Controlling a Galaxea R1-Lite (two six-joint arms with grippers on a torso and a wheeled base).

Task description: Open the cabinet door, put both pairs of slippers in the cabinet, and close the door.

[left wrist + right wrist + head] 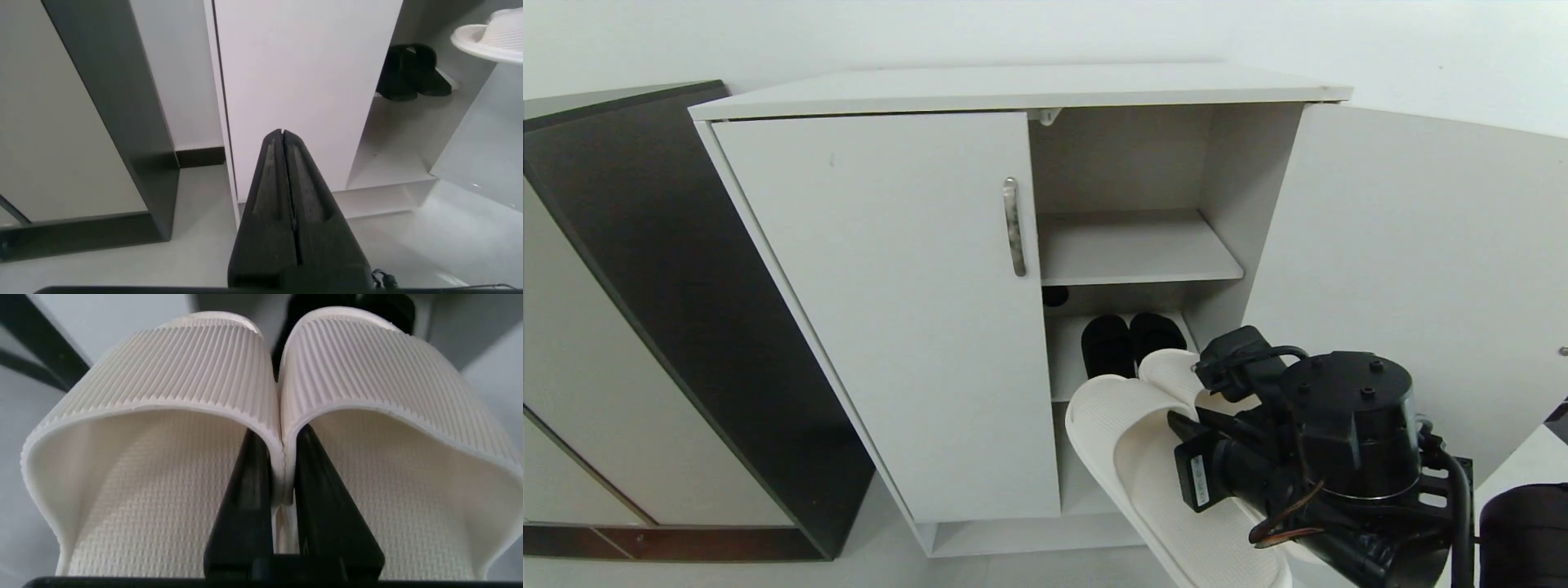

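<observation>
The right claw [280,461] gripped both white slippers [155,400] by their touching inner edges, so one grasp held the pair; black slippers [1131,341] lay ahead, inside the cabinet [1013,88].

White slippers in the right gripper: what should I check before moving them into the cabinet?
1. The right door is swung open: ok.
2. The right gripper is shut on both white slippers, pinching their inner edges together: ok.
3. The black slippers are already on the lower shelf: ok.
4. Room beside them on that shelf: cannot tell, since the left door hides part of it.
5. The left gripper is shut, holds nothing and sits in front of the closed left door, away from the opening: ok.
</observation>
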